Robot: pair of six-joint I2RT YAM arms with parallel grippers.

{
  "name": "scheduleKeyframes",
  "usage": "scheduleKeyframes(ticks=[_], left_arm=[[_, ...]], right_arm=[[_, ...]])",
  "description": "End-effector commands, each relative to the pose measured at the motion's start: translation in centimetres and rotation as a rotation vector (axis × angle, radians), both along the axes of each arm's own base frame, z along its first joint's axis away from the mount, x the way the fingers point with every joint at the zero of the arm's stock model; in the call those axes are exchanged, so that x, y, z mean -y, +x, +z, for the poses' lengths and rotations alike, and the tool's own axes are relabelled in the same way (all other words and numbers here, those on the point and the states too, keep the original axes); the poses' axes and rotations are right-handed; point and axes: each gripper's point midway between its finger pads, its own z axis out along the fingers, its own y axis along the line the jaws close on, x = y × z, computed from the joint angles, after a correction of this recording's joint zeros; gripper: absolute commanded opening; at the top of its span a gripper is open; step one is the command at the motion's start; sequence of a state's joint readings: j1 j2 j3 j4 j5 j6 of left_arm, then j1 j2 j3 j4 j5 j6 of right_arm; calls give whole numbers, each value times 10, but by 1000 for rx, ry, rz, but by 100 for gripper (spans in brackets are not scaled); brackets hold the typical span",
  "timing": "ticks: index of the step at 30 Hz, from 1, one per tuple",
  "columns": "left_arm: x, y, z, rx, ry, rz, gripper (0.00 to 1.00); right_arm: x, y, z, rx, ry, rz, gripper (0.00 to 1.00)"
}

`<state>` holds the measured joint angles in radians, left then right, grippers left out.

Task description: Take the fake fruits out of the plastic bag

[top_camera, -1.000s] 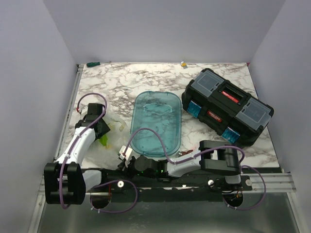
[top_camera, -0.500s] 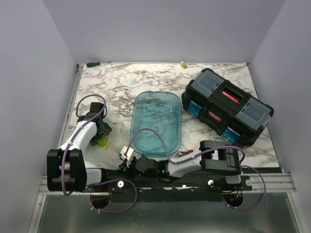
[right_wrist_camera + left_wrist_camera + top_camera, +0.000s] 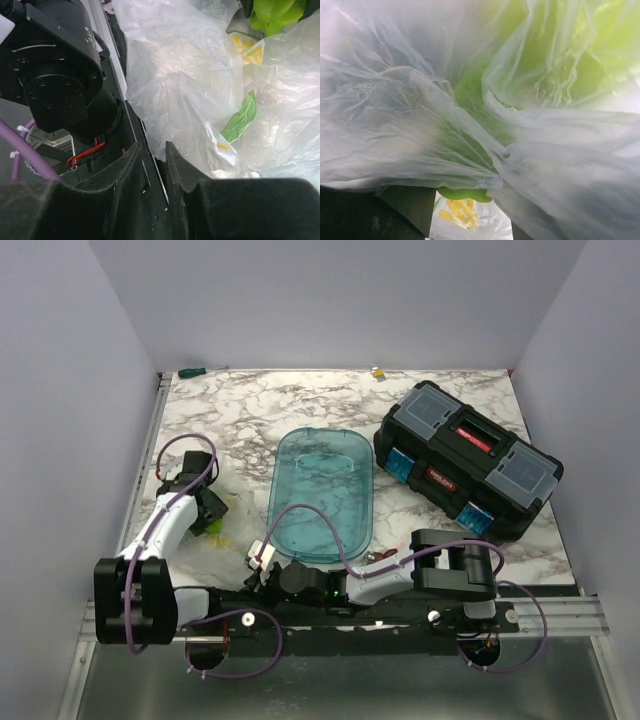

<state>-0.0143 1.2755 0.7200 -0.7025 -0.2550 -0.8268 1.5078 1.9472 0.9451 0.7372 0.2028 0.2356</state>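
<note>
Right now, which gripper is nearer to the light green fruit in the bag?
Left. The left gripper is buried in the plastic bag right at the light green fruit; the right gripper sits at the bag's near edge, farther off.

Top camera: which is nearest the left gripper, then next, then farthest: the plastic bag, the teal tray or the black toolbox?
1. plastic bag, right at the left gripper, on the left side.
2. teal tray, in the middle.
3. black toolbox, far right.

The bag [image 3: 395, 125] is thin, crinkled clear plastic film, the fruit [image 3: 465, 194] glossy green plastic, the tray [image 3: 322, 495] smooth translucent teal plastic, and the table [image 3: 260, 405] marble-patterned.
</note>
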Motion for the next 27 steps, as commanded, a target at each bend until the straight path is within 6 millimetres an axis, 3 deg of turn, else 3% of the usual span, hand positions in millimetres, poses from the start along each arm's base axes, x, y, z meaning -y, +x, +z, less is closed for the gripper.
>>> scheduleKeyframes(ticks=[1, 9, 17, 22, 27], left_arm=[[4, -5, 24, 77, -22, -27, 36], [25, -19, 60, 226, -129, -91, 36], [70, -32, 83, 334, -344, -212, 35], [91, -45, 91, 341, -422, -278, 35], [108, -56, 107, 392, -468, -415, 37]], right_arm=[[-1, 3, 15, 4, 42, -6, 28], [-1, 8, 18, 4, 40, -40, 29], [3, 16, 33, -20, 92, -102, 31], [12, 18, 53, -33, 140, -127, 57], [30, 23, 77, -51, 181, -171, 68]])
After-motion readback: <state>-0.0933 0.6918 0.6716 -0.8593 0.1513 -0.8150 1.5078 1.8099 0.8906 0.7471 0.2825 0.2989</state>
